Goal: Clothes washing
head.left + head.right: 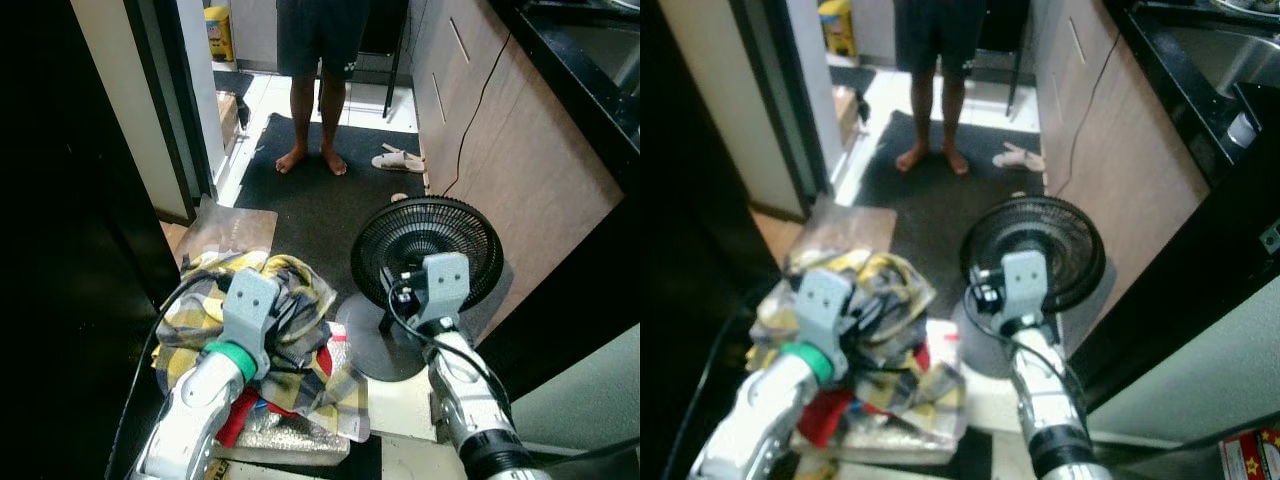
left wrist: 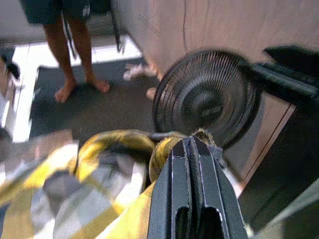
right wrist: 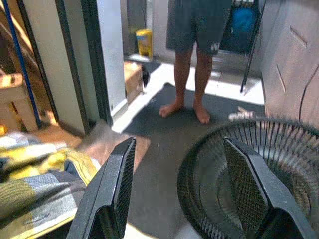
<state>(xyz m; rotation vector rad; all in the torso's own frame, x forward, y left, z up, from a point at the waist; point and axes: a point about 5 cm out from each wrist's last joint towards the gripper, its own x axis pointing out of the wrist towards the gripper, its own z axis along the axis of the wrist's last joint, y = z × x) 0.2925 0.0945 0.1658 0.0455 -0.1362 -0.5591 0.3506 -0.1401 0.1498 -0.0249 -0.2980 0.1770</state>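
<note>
While R fingers (image 3: 174, 194) gape wide by fan (image 1: 427, 250), L fingers (image 2: 192, 169) pinch yellow plaid shirt (image 1: 290, 330).

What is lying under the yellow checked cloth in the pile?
Under the yellow checked cloth a red garment shows at the near edge, and below it a silvery sheet. The cloth covers most of the pile. The left gripper is shut on the cloth.

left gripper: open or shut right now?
Shut. In the left wrist view the left gripper's two black fingers lie pressed together with no gap, their tips against the yellow plaid cloth; whether cloth is pinched, cannot tell.
</note>
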